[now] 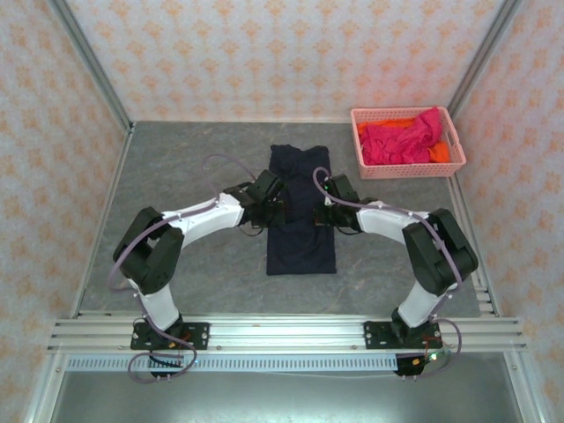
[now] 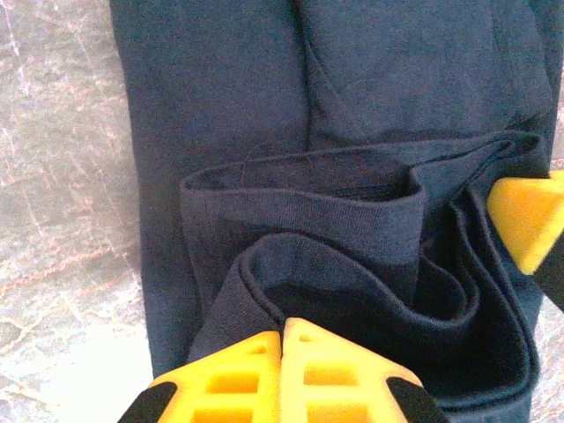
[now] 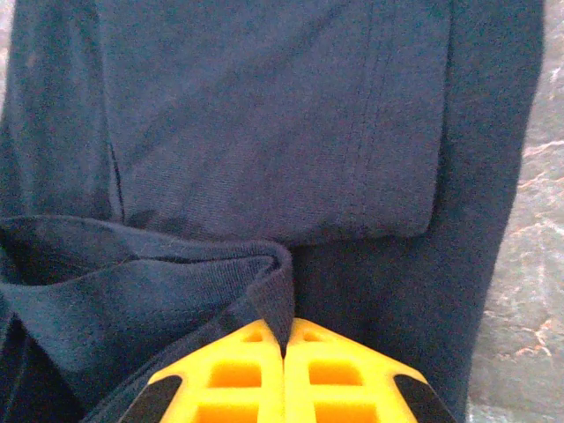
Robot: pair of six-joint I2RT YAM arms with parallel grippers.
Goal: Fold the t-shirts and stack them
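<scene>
Pinching the navy t-shirt (image 1: 301,242) at mid-length, left claw (image 2: 282,339) and right claw (image 3: 284,344) grip opposite edges.

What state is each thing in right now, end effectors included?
navy t-shirt, narrow strip on table, middle bunched
left end effector, shut on navy t-shirt
right end effector, shut on navy t-shirt
basket, upright, two shirts inside
magenta t-shirt, crumpled in basket
orange t-shirt, crumpled under magenta t-shirt
</scene>
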